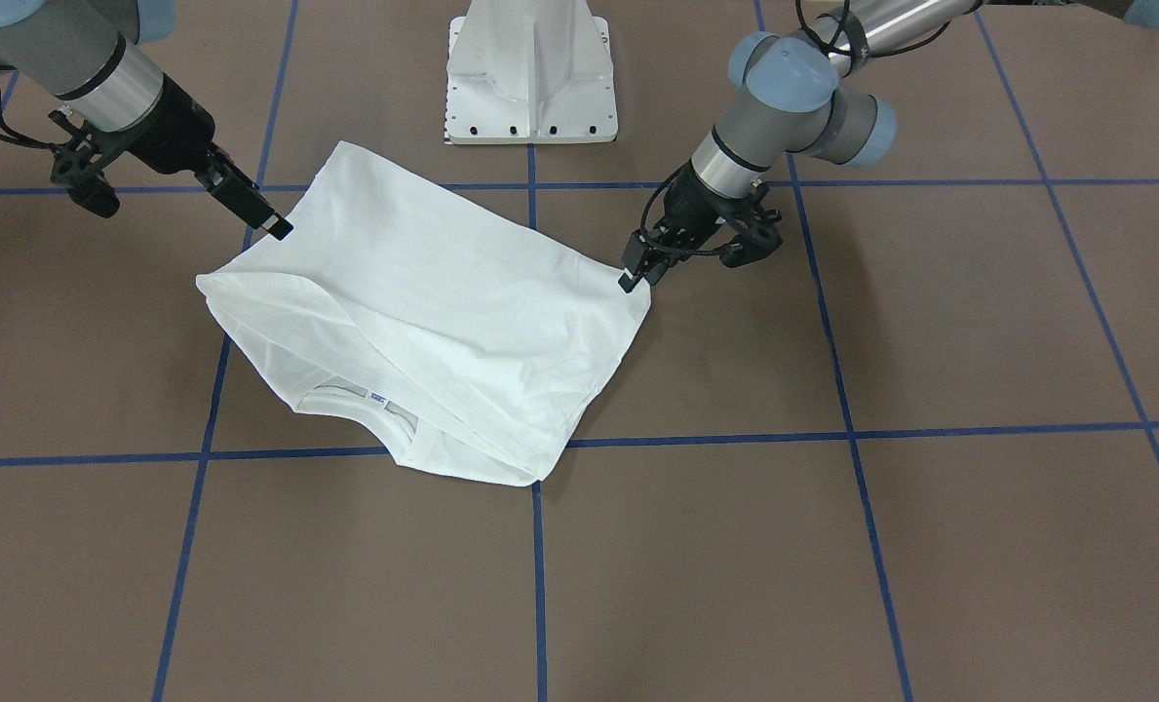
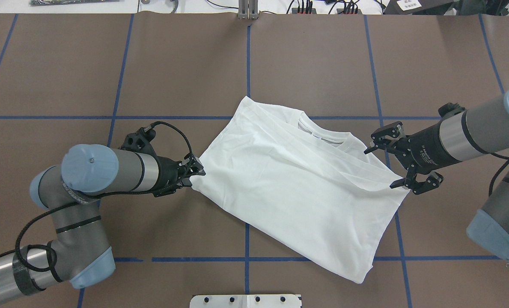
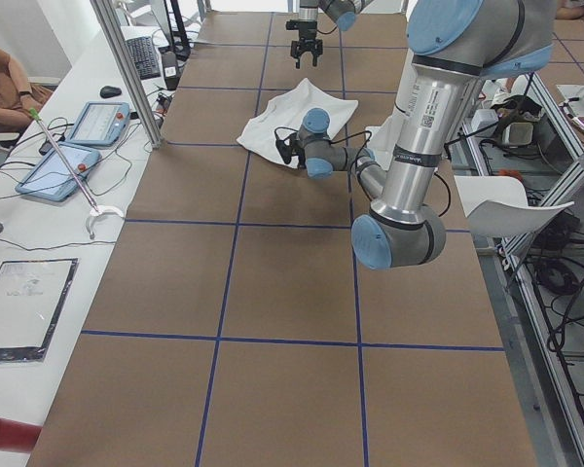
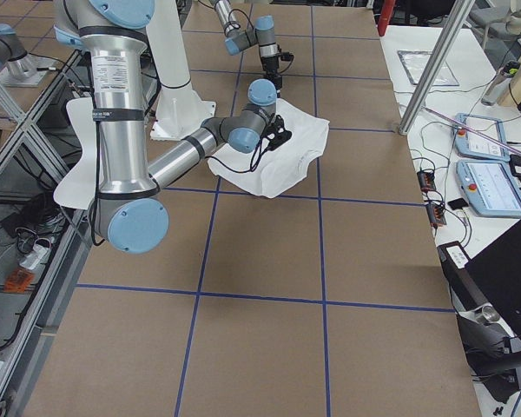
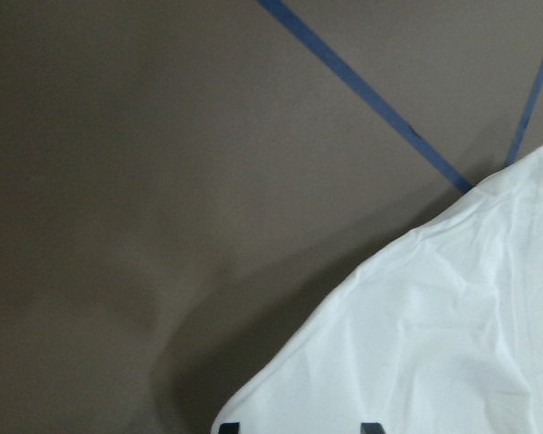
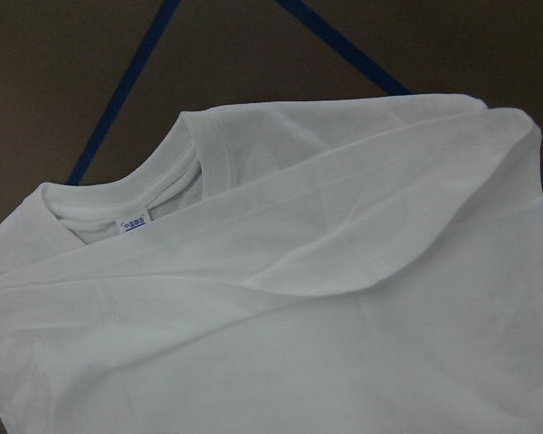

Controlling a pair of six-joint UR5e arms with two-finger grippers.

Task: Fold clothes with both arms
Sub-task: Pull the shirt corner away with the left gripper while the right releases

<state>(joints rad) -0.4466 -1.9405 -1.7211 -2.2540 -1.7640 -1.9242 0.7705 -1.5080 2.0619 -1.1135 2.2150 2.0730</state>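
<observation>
The white shirt (image 1: 443, 312) lies folded into a rough rectangle on the brown table, collar (image 1: 365, 398) and neck label on the operators' side. It also shows in the overhead view (image 2: 297, 188). Small printed text shows on the neck label. My left gripper (image 2: 193, 174) is low at the shirt's left corner. In the left wrist view its fingertips (image 5: 371, 427) stand a little apart over the shirt's edge (image 5: 452, 344). My right gripper (image 2: 379, 169) hovers over the opposite corner with its jaws spread and empty. The right wrist view shows the shirt (image 6: 299, 316), its label (image 6: 133, 221) and part of the taped table.
The white pedestal base (image 1: 530, 78) stands just behind the shirt. Blue tape lines (image 1: 540, 585) cross the table. An operators' bench with tablets (image 3: 78, 126) and a metal post (image 3: 127, 68) runs along the side opposite the base.
</observation>
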